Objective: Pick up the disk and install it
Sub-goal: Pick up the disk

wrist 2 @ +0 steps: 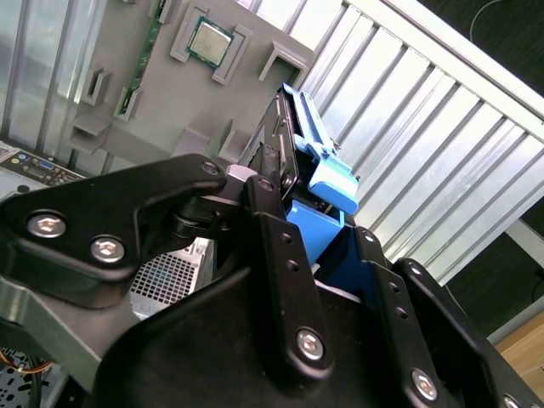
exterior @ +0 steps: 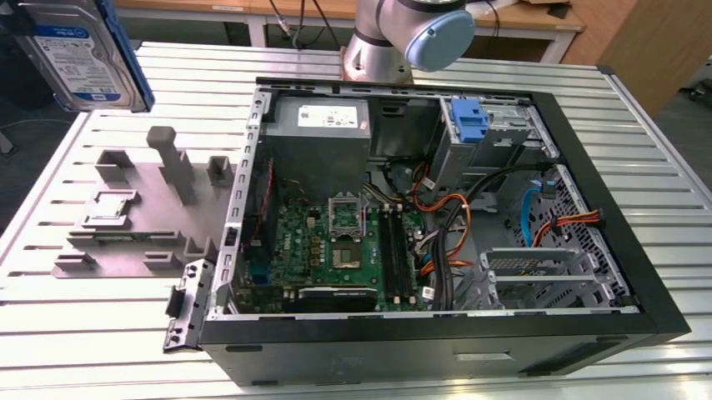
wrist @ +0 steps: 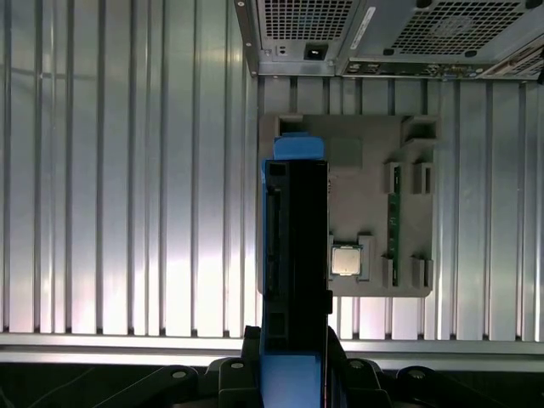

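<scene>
The disk [exterior: 83, 54], a silver drive with a white-and-blue label and blue rails, hangs high in the air at the exterior view's upper left, above the slatted table and apart from the case. In the first wrist view the disk [wrist: 293, 246] shows edge-on over the grey fixture plate [wrist: 374, 144]. My gripper [wrist: 291, 344] is shut on the disk's upper end. In the second wrist view the black fingers [wrist 2: 276, 246] clamp the disk [wrist 2: 289, 140] by its blue carrier.
The open computer case [exterior: 250, 167] lies on the table, with its motherboard [exterior: 333, 242], cables and a drive cage with a blue latch [exterior: 473, 125]. A grey fixture plate [exterior: 145, 208] holding a processor chip [wrist: 345, 259] sits beside the case. The arm's base [exterior: 384, 42] stands behind the case.
</scene>
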`<action>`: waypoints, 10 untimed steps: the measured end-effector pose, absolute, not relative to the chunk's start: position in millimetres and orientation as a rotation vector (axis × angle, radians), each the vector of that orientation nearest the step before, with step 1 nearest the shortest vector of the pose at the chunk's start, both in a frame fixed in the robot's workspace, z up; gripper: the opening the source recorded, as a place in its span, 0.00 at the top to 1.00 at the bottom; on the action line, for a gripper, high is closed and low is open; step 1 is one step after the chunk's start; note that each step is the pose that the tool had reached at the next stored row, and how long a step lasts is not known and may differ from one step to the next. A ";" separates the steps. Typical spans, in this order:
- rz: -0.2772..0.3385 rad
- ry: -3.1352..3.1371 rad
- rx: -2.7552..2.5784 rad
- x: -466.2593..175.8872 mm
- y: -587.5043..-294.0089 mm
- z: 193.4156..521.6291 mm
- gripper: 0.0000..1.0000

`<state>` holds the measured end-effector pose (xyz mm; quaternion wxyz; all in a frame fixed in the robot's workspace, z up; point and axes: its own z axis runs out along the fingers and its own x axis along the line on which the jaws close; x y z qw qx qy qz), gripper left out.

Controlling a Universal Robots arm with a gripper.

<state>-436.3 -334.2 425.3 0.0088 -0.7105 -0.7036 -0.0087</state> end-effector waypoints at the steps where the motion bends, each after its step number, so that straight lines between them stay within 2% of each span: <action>1: -0.027 -2.198 -2.220 -436.3 -334.2 425.7 0.63; 10: -0.027 -2.198 -2.220 -436.3 -334.2 430.2 0.63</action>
